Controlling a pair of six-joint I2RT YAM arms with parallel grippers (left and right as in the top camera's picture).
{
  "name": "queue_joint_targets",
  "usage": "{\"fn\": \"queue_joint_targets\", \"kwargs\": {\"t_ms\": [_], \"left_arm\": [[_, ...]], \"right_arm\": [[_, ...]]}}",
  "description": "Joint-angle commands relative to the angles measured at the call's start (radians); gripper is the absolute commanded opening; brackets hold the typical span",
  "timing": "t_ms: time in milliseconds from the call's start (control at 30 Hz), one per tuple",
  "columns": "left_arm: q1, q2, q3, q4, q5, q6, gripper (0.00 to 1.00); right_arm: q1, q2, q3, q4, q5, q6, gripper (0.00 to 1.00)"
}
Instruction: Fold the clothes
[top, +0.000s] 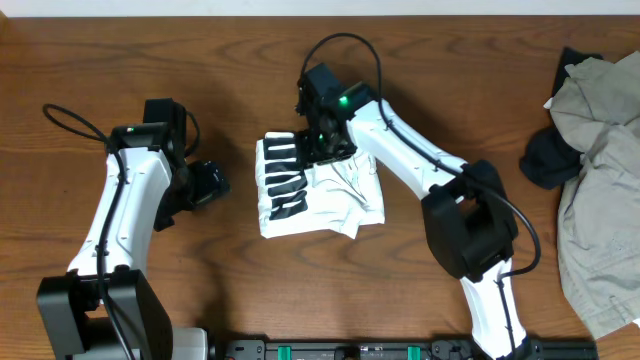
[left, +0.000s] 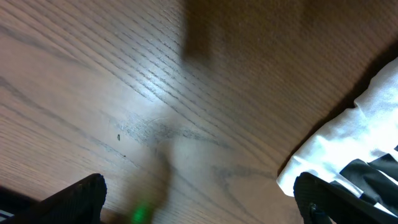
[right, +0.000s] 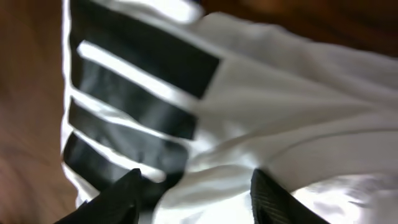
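Note:
The clothes are a white T-shirt folded into a small wrinkly bundle at the table's middle, with black stripes on its left part. My right gripper hangs over the bundle's far edge. In the right wrist view its fingers stand apart on the cloth, with a white fold bulging in the right gripper and black stripes to the left. My left gripper is wide open left of the shirt, with bare wood in the left gripper. The shirt's corner lies by its right finger.
A heap of grey-beige garments with a dark piece fills the table's right edge. Black cables loop above each arm. A black rail runs along the table's front edge.

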Motion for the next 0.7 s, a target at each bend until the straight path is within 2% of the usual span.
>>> {"fn": "queue_joint_targets", "kwargs": {"t_ms": [0,267,367,500,600,667], "left_arm": [[0.003,-0.001,0.0,-0.005,-0.011,-0.013,0.98],[0.003,-0.001,0.0,-0.005,-0.011,-0.013,0.98],[0.003,-0.001,0.0,-0.005,-0.011,-0.013,0.98],[0.003,-0.001,0.0,-0.002,0.027,0.004,0.98],[0.003,-0.001,0.0,0.003,0.042,0.026,0.98],[0.003,-0.001,0.0,0.002,0.042,0.026,0.98]], "right_arm": [[-0.022,-0.026,0.001,-0.004,0.009,0.026,0.52],[-0.068,-0.064,0.002,-0.067,0.062,0.03,0.58],[-0.081,-0.066,0.002,-0.093,-0.024,0.023,0.55],[-0.082,-0.095,0.002,-0.092,-0.282,-0.053,0.51],[-0.069,-0.117,0.002,-0.11,-0.304,-0.062,0.47],[-0.059,-0.12,0.002,-0.161,-0.295,-0.107,0.39]]}}
